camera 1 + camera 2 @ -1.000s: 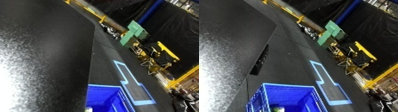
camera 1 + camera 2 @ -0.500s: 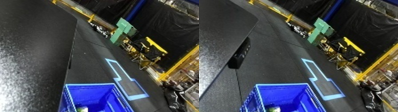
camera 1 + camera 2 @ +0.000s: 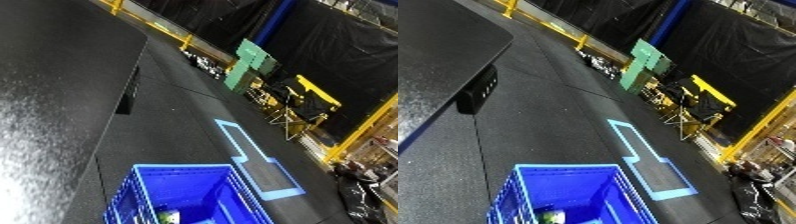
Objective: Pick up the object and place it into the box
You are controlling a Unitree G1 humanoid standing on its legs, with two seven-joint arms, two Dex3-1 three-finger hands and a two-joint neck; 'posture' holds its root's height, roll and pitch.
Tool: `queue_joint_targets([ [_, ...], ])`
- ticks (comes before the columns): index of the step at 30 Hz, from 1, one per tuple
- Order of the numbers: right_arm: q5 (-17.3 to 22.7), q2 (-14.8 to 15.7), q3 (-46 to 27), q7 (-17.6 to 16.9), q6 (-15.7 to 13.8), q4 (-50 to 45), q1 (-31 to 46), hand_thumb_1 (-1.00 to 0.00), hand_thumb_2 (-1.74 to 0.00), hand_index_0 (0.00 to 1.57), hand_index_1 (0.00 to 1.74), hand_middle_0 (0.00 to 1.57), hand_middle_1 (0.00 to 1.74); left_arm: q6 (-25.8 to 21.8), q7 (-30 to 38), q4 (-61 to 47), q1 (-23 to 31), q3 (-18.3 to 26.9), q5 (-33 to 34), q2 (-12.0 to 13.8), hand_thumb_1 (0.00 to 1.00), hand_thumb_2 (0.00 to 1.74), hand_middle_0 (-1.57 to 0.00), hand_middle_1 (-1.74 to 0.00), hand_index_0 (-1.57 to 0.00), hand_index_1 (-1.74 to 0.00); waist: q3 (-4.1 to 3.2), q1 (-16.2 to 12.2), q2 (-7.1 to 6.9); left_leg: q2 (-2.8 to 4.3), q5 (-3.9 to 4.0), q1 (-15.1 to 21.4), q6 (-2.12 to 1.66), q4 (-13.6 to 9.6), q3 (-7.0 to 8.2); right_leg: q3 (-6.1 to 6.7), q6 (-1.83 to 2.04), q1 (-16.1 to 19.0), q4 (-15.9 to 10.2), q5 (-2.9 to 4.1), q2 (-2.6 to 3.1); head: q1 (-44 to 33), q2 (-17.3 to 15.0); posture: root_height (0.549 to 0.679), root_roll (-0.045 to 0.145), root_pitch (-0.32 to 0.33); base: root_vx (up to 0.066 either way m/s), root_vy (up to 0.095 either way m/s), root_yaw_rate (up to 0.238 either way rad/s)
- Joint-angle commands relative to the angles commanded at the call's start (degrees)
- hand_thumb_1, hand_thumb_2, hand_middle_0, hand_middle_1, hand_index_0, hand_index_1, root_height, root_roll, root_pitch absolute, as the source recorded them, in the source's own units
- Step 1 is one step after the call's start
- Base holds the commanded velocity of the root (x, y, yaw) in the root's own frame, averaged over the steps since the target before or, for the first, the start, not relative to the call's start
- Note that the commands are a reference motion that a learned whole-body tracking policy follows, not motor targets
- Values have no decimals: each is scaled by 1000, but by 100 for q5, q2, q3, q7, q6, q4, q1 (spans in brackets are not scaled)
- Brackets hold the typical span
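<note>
Looking down past a black table [image 3: 53, 100], the head camera is tilted, and neither hand is seen in either eye view, so whether fingers are apart, together or clamped on something cannot be told. A blue bin [image 3: 567, 172] is seen at 6 o'clock on dark floor. Inside it, near the bottom edge, a small greenish object [image 3: 551, 217] is glimpsed; it is too small and cropped to identify, and whether it is the task's object cannot be confirmed. If it is, the placing is judged essentially done. No other candidate object is visible on the table surface shown.

A control box [image 3: 476, 95] is hung under the table edge at 10 o'clock. A light-blue floor marking [image 3: 258, 162] lies at 3 o'clock of the bin, and a green cabinet [image 3: 247, 65] stands at 1 o'clock, well apart.

For the step in hand, the view should be levelled and brought back over the bin so contents can be checked, before any hand is moved blind near the bin rim.
</note>
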Motion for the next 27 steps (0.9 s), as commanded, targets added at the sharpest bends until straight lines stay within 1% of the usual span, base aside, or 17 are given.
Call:
queue_joint_targets([
  [5,-49,12,46,138,95,-18,-7,0,0,0,0,0,0,18,1,23,-14,29,22,-2,0,0,0,0,0,0,-26,-1,5,6,0,9,-7,1,-7,4,3,12,-9,1,-11,0,-95,648,31,-58,2,0,9],
  [8,-4,33,93,257,124,32,-28,0,0,0,0,0,0,36,-17,43,-30,35,15,-1,0,0,0,0,0,0,-53,7,11,7,50,65,-26,-101,-13,7,21,58,-98,31,-19,14,-103,649,31,-57,4,0,12],
  [11,44,70,118,324,116,140,-44,0,0,0,0,0,0,37,-29,88,-53,37,3,-9,0,0,0,0,0,0,-93,14,12,14,125,140,-59,-252,-14,1,51,119,-234,83,-32,4,-105,651,31,-55,9,-1,8],
  [18,35,128,126,404,56,372,-45,0,0,0,0,0,0,37,-58,186,-96,69,32,-20,0,0,0,0,0,0,-205,29,10,49,255,325,-141,-557,-12,-26,106,298,-571,194,-52,-10,-220,656,30,-53,19,-1,-2],
  [23,-41,181,135,274,32,486,-26,0,0,0,0,0,0,65,-34,243,-123,103,24,-45,0,0,0,0,0,0,-293,36,-1,84,319,490,-189,-766,0,-46,139,466,-836,265,-68,-20,-364,659,29,-53,29,0,10],
  [25,-3,198,127,297,45,513,-14,0,0,0,0,0,0,61,-8,257,-123,124,31,-55,0,0,0,0,0,0,-321,38,-6,97,334,544,-202,-824,4,-51,148,525,-917,285,-73,-9,-419,660,29,-53,30,4,-2],
  [27,62,216,117,377,58,547,-4,0,0,0,0,0,0,72,-44,273,-128,148,30,-62,0,0,0,0,0,0,-340,41,-11,106,332,575,-213,-846,8,-57,149,570,-966,292,-75,2,-491,661,29,-54,21,4,-1],
])
